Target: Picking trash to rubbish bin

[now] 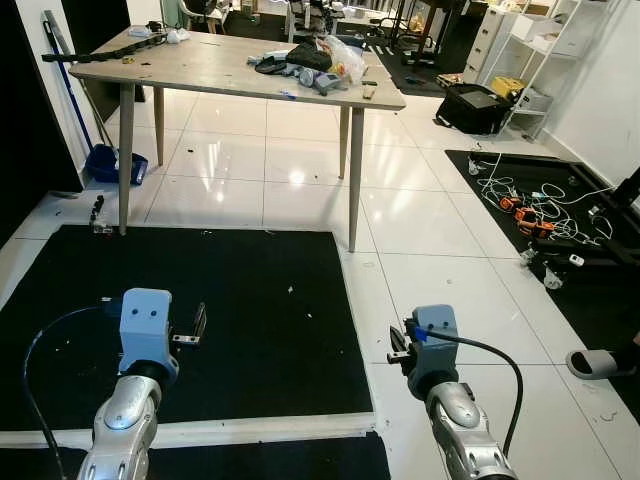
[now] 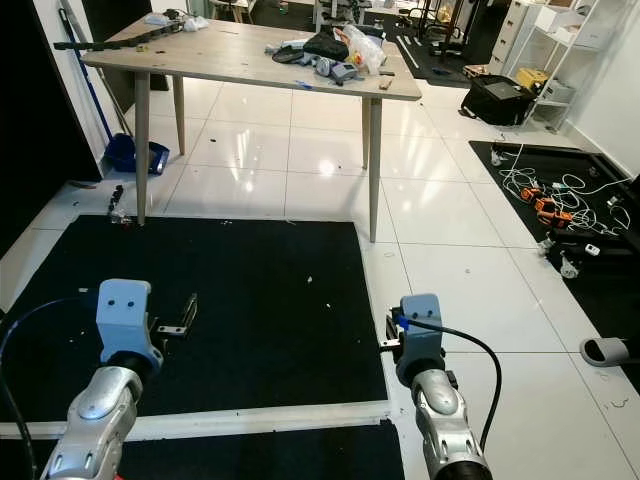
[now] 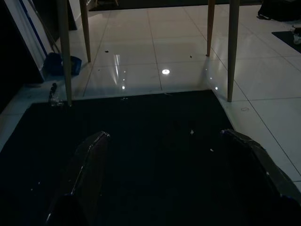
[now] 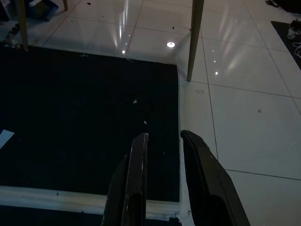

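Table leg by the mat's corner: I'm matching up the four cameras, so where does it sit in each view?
Left eye view: the table leg is slightly right of centre, upper half.
Right eye view: right of centre, upper half.
Left wrist view: upper right, the nearer of two legs.
Right wrist view: top, right of centre.
Shared landmark: its foot stands on tile beside the black mat at the far right corner.

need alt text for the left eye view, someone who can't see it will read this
Two silver robot arms reach forward, the left one over a black floor mat and the right one over white tiles beside it, left gripper on the left, right gripper on the right. Beyond stands a grey wooden table carrying a cluttered pile of bags on white tiles.
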{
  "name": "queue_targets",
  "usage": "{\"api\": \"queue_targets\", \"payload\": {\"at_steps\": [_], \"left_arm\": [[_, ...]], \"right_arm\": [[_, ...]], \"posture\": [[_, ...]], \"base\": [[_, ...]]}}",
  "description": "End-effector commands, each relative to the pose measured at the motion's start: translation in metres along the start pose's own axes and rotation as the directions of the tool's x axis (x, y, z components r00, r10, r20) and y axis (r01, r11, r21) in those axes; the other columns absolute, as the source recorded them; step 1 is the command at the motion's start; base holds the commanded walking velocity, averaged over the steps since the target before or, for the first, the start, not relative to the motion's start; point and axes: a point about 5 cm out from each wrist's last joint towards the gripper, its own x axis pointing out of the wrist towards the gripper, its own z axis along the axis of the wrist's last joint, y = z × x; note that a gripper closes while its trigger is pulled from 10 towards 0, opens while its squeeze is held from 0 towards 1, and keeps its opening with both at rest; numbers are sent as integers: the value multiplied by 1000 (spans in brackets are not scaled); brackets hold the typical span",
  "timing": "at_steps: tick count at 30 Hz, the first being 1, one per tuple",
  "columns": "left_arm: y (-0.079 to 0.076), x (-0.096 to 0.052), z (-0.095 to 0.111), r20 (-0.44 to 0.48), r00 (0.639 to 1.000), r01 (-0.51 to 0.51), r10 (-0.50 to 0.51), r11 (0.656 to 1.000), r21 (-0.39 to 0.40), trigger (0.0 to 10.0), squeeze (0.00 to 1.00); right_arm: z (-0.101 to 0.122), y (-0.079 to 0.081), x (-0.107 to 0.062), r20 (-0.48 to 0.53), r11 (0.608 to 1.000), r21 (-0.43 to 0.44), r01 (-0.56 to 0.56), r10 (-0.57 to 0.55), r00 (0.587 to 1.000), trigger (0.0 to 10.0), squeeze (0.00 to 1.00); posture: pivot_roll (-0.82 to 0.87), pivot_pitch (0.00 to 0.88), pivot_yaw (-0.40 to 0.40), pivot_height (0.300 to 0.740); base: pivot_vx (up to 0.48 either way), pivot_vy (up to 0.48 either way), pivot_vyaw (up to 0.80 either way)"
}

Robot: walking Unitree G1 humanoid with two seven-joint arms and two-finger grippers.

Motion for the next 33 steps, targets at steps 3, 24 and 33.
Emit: {"api": "queue_targets", "payload": {"at_steps": [3,24,33], "left_arm": [[-7,1,2,7,1000,23,-23,1000,-6,10000,0],[-6,1,2,11,1000,22,-22,1000,-4,10000,0],[-7,0,2,10,1000,22,-22,1000,-7,10000,0]], "right_arm": [[-1,-2,-1,-11,1000,9,11,-11,1000,10000,0],[-1,-2,0,-13,1000,6,6,-6,1000,10000,0],[-1,-2,-1,-14,1000,5,6,-6,1000,10000,0]], "posture": [[33,55,-99,740],[36,54,-101,740],[36,50,-102,740]], "base": [[259,0,0],[281,0,0],[282,0,0]]}}
